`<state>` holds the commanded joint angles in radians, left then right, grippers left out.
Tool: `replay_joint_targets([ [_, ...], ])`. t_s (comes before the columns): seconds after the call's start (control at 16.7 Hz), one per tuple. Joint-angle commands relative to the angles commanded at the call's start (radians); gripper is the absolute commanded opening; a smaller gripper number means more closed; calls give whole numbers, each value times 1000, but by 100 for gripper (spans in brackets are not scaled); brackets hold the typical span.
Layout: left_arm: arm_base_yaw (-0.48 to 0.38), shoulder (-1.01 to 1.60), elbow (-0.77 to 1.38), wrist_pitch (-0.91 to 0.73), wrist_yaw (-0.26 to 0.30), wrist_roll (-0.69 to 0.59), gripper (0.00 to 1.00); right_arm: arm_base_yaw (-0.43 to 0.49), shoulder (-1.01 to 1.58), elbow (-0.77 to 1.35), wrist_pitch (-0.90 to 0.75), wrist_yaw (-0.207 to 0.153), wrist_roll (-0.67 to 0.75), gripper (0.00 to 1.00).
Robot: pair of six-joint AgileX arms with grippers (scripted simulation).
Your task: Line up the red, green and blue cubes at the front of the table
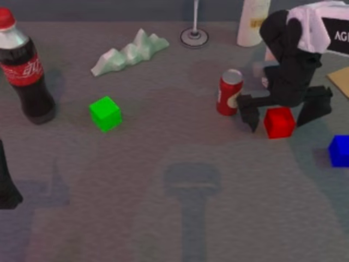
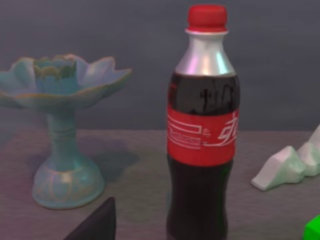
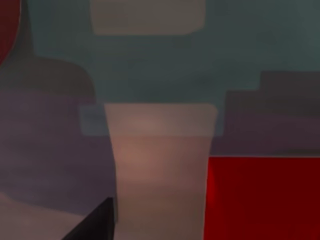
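On the grey table (image 1: 163, 218), the red cube (image 1: 279, 122) sits right of centre, with my right gripper (image 1: 283, 115) lowered over it and open, one black finger on each side. In the right wrist view the red cube (image 3: 260, 200) fills a corner beside one dark fingertip (image 3: 100, 222). The green cube (image 1: 105, 113) rests alone at the left middle, and its corner (image 2: 314, 230) shows in the left wrist view. The blue cube (image 1: 339, 150) lies at the right edge. My left gripper (image 1: 6, 185) is parked, open, at the left edge.
A red soda can (image 1: 229, 93) stands just left of the right gripper. A cola bottle (image 1: 24, 65) stands far left, with a pale rock-shaped piece (image 1: 128, 52), a glass foot (image 1: 194, 36) and a white bottle (image 1: 252, 22) along the back. A teal lotus stand (image 2: 62, 125) shows beside the cola bottle (image 2: 202, 140).
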<state>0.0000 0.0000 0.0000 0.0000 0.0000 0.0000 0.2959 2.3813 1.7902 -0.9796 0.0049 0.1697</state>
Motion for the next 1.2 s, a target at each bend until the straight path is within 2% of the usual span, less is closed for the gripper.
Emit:
replay_joint_targets([
  [0.18, 0, 0, 0, 0, 0, 0, 100, 0, 0, 0, 0, 0, 0, 100],
  [0.96, 0, 0, 0, 0, 0, 0, 100, 0, 0, 0, 0, 0, 0, 2],
  [1.2, 0, 0, 0, 0, 0, 0, 100, 0, 0, 0, 0, 0, 0, 0],
])
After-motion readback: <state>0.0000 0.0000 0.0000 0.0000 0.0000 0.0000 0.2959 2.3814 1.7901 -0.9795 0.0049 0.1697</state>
